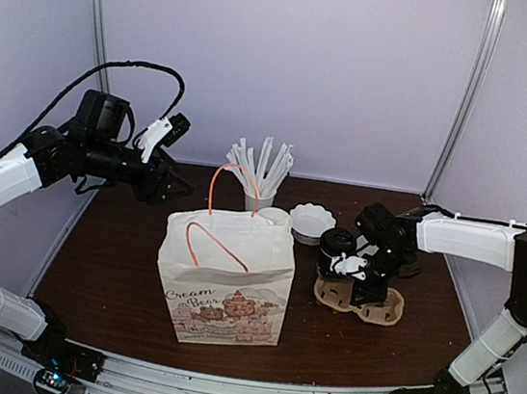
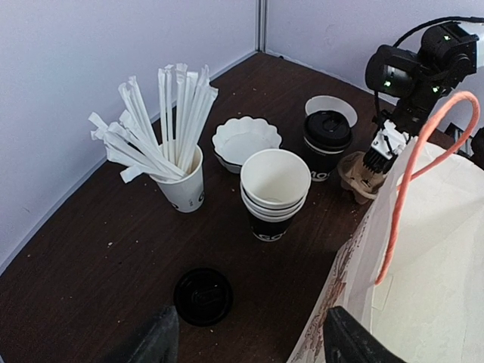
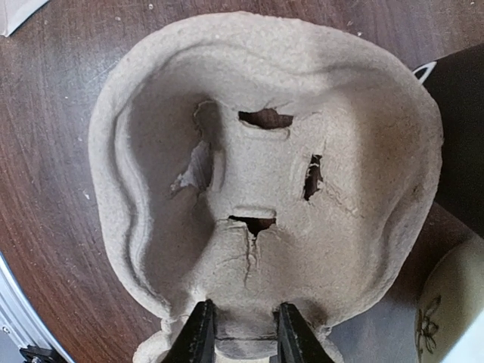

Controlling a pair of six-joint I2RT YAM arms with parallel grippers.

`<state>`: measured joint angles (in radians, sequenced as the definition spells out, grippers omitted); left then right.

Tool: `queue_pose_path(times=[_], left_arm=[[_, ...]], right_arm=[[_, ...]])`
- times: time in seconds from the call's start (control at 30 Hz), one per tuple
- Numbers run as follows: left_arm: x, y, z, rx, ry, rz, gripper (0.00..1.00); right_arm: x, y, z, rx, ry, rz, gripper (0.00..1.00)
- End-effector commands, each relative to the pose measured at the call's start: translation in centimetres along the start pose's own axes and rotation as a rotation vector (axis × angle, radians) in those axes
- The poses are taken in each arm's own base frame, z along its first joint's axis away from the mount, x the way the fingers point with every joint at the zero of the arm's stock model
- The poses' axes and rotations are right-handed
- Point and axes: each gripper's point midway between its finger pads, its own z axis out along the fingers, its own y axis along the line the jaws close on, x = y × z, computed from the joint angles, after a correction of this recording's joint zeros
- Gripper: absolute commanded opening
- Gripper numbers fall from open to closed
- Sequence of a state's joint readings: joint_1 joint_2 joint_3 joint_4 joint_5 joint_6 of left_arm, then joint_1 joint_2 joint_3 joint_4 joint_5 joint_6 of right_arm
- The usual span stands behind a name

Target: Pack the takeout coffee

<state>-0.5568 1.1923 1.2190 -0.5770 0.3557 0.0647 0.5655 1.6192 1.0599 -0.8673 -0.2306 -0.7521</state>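
Note:
The takeout coffee (image 1: 337, 245) (image 2: 327, 142), a black lidded cup, stands on the table beside a pulp cup carrier (image 1: 360, 301) (image 2: 354, 175). My right gripper (image 1: 356, 273) (image 3: 243, 330) points down over the carrier (image 3: 265, 174) and is shut on its raised middle ridge. The cup's black side (image 3: 463, 128) shows at the right edge of the right wrist view. My left gripper (image 1: 174, 185) (image 2: 246, 342) hangs open and empty above the back left of the table, next to the paper bag (image 1: 228, 280) (image 2: 435, 257).
The bag stands open at mid-table with orange handles. Behind it are a cup of wrapped straws (image 1: 261, 175) (image 2: 178, 181), a cream bowl (image 1: 311, 223) (image 2: 246, 141) and stacked paper cups (image 2: 274, 193). A loose black lid (image 2: 202, 296) lies below my left gripper.

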Motion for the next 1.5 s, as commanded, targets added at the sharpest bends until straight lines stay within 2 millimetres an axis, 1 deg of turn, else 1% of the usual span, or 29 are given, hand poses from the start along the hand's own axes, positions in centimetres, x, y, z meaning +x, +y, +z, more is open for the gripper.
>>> queue_pose_path(times=[0.0, 0.17, 0.23, 0.3, 0.4, 0.47, 0.63, 0.73, 0.77, 0.83, 0.87, 0.97, 1.1, 1.2, 1.23, 1.33, 1.4, 1.47], left_arm=[[-0.5, 0.3, 0.2, 0.001, -0.022, -0.005, 0.69], [-0.6, 0.5, 0.2, -0.001, -0.025, -0.005, 0.69], [-0.5, 0.6, 0.2, -0.003, -0.021, -0.009, 0.69], [-0.5, 0.6, 0.2, -0.001, -0.023, -0.01, 0.69], [-0.7, 1.0, -0.1, -0.018, -0.024, -0.01, 0.69], [-0.8, 1.4, -0.3, -0.033, -0.031, -0.007, 0.69], [-1.8, 1.0, -0.5, -0.007, -0.048, -0.016, 0.69], [-2.3, 1.0, -0.8, -0.007, -0.057, -0.026, 0.69], [-2.4, 1.1, -0.9, -0.013, -0.062, -0.029, 0.69], [-2.7, 1.0, -1.1, -0.011, -0.069, -0.032, 0.69], [-2.7, 0.8, -1.1, -0.002, -0.068, -0.034, 0.69], [-2.5, 0.5, -1.1, 0.016, -0.053, -0.045, 0.69], [-2.3, 0.9, -1.4, -0.011, -0.041, -0.054, 0.69], [-2.0, 1.1, -1.7, -0.031, -0.034, -0.056, 0.69], [-1.9, 1.1, -1.8, -0.037, -0.029, -0.057, 0.69], [-1.9, 1.2, -2.1, -0.048, -0.028, -0.061, 0.69], [-2.0, 1.2, -2.4, -0.053, -0.033, -0.061, 0.69], [-2.0, 1.1, -2.5, -0.052, -0.036, -0.061, 0.7]], right_arm=[[-0.3, 0.1, -3.2, 0.061, -0.042, 0.008, 0.24], [0.0, 0.8, -6.5, 0.094, -0.078, 0.018, 0.24], [-0.2, 1.2, -8.3, 0.103, -0.109, 0.025, 0.24], [-1.0, 1.3, -10.4, 0.124, -0.164, 0.026, 0.24], [-3.1, 1.0, -14.2, 0.153, -0.276, 0.019, 0.24], [-4.9, 1.1, -16.7, 0.142, -0.35, 0.003, 0.24], [-9.8, 1.2, -24.2, 0.135, -0.561, -0.047, 0.25], [-13.0, 2.4, -28.7, 0.088, -0.702, -0.092, 0.25], [-13.9, 3.1, -29.8, 0.066, -0.737, -0.11, 0.25], [-15.5, 4.7, -31.3, 0.023, -0.789, -0.16, 0.25], [-16.3, 5.3, -31.9, 0.007, -0.809, -0.181, 0.25], [-18.7, 7.7, -32.9, -0.058, -0.846, -0.254, 0.25], [-21.8, 11.5, -33.7, -0.165, -0.877, -0.355, 0.25], [-23.8, 13.8, -34.4, -0.221, -0.911, -0.424, 0.25], [-24.4, 14.4, -34.1, -0.238, -0.911, -0.439, 0.25], [-26.2, 15.6, -34.0, -0.249, -0.939, -0.479, 0.25], [-27.3, 15.7, -33.7, -0.258, -0.952, -0.486, 0.25], [-28.3, 15.4, -32.9, -0.269, -0.954, -0.477, 0.25]])
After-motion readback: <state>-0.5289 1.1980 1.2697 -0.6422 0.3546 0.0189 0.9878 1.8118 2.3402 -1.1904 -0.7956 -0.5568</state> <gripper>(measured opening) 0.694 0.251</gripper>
